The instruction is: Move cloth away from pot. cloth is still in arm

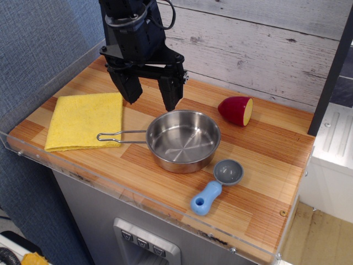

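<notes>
The yellow cloth [85, 120] lies flat on the wooden counter at the left, apart from the gripper. The shiny steel pot [183, 140] sits in the middle, its wire handle [120, 136] pointing left and ending over the cloth, past its right edge. My black gripper [151, 103] hangs above the counter behind the pot's left rim, to the right of the cloth's far corner. Its two fingers are spread wide and hold nothing.
A red and yellow halved fruit [236, 110] lies behind the pot at the right. A grey-and-blue scoop [217, 186] lies in front of the pot. A clear rim [138, 194] edges the counter. A plank wall stands behind; a black post [332, 72] stands at right.
</notes>
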Available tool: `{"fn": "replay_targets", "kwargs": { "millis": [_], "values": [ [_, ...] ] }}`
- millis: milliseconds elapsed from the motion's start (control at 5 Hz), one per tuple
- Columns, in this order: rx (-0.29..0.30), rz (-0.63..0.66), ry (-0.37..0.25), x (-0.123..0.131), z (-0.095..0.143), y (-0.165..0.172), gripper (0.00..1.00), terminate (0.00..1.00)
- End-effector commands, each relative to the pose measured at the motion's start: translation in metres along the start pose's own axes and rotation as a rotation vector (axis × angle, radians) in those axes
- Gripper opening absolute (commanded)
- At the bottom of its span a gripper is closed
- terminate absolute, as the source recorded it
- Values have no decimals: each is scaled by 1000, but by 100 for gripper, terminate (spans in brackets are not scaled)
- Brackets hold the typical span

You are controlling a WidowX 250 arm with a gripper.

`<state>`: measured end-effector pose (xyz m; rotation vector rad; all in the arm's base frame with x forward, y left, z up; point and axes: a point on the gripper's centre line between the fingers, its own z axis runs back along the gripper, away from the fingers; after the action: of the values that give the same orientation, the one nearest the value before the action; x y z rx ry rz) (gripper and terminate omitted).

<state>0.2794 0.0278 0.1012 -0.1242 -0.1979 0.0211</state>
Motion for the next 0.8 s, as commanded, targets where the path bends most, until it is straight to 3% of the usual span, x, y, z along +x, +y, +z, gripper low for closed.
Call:
{"fn": "replay_targets", "kwargs": {
  "millis": [0, 200, 600],
  "values": [
    [0, 0, 0, 0, 0, 0, 100, 0],
    [-1, -30, -41, 3, 1, 11, 100, 0],
    [24, 24, -53, -8, 7, 53, 100, 0]
  ]
}}
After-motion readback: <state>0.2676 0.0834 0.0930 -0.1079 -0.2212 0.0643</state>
